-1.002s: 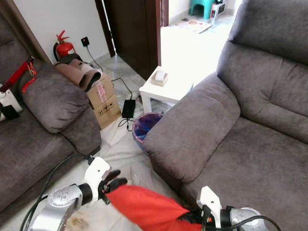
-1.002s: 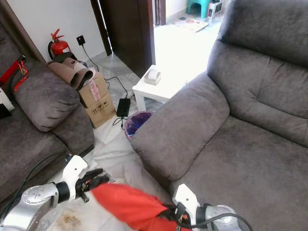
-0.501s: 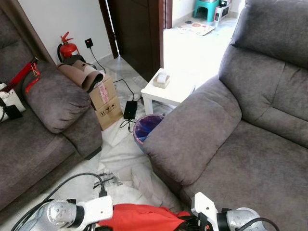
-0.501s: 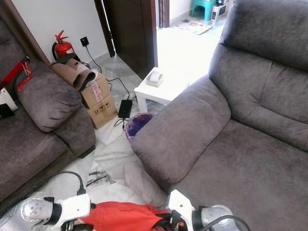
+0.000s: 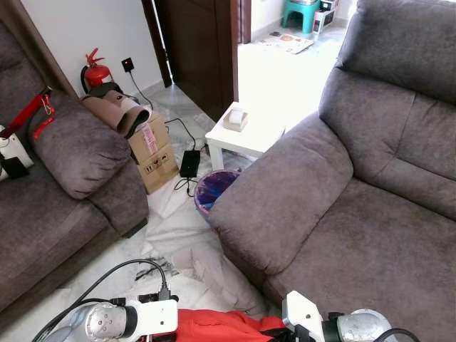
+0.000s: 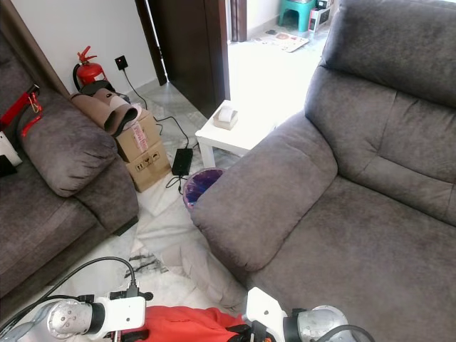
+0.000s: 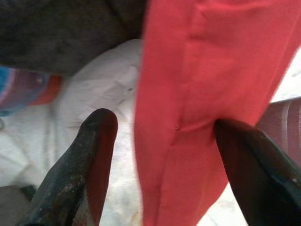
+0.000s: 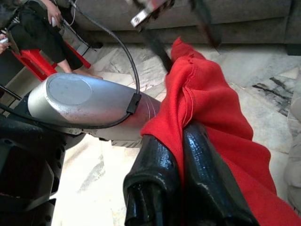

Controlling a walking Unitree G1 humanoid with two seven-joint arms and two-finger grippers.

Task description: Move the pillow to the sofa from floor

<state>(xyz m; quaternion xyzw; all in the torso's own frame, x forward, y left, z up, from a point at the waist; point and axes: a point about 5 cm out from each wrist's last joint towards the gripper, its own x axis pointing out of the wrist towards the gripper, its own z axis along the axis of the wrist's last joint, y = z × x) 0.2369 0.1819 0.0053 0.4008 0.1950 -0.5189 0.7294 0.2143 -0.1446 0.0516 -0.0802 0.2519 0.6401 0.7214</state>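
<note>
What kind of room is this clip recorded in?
Most likely a home living room. Two grey sofas stand at right angles, a big one and a second one, across a marble floor, with a small white side table between them. The robot's right gripper holds a red cloth.

Living room, marble floor, two grey couches

Big grey sofa [image 5: 370, 192] on the right, another grey couch [image 5: 64, 185] on the left, pale marble floor [image 5: 171, 214] between them. Small white table [image 5: 246, 135] by a dark wooden door [image 5: 199, 43], cardboard boxes [image 5: 153, 149], a red fire extinguisher [image 5: 96, 71] against the white wall [image 5: 85, 28], daylight pouring through the doorway.
</note>
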